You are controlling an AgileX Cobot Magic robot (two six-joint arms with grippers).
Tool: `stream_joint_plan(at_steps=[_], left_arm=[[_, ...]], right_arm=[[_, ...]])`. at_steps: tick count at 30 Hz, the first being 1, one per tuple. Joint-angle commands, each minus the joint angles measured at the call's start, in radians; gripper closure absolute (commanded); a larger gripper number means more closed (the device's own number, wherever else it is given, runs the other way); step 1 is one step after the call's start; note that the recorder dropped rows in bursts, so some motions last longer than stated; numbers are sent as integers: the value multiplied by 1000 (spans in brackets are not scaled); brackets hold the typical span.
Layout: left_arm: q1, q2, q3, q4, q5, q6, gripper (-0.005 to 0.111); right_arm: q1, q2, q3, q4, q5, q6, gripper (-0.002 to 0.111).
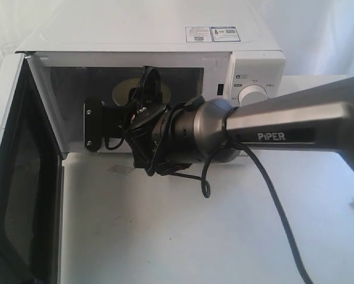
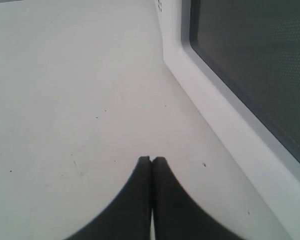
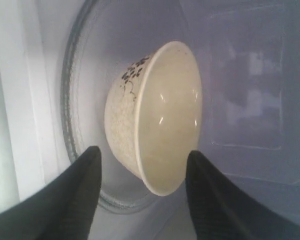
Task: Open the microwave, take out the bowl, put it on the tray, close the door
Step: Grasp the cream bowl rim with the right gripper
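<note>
The bowl (image 3: 160, 120) sits on the glass turntable (image 3: 74, 100) inside the microwave (image 1: 165, 35), mouth up, with a dark sprig painted on its outer wall. It looks glazed and rigid, so probably light but slick and breakable. The safest hold is likely a pinch on the near rim, one finger inside and one on the wall. The right gripper (image 3: 144, 152) is in the cavity, its fingers spread wide either side of that rim and touching nothing. In the exterior view the door (image 1: 11, 177) hangs swung out at nine o'clock of the cavity. The left gripper (image 2: 151, 159) hovers over the worktop (image 2: 64, 75) beside the door, fingers pressed together and empty.
</note>
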Motion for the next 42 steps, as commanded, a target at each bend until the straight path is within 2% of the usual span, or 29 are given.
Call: stream_joint_plan(at_steps=[1, 7, 15, 30, 42], left_arm=[[1, -5, 3, -11, 0, 0, 107], [1, -5, 3, -11, 0, 0, 107], [1, -5, 3, -11, 0, 0, 107], [1, -5, 3, -11, 0, 0, 107], [1, -5, 3, -11, 0, 0, 107]], right_arm=[[-8, -2, -8, -11, -48, 32, 59], [-8, 14, -9, -11, -70, 37, 59], [-8, 96, -53, -38, 34, 37, 59], [-16, 179, -148, -80, 47, 41, 59], [-64, 197, -173, -80, 1, 91, 59]])
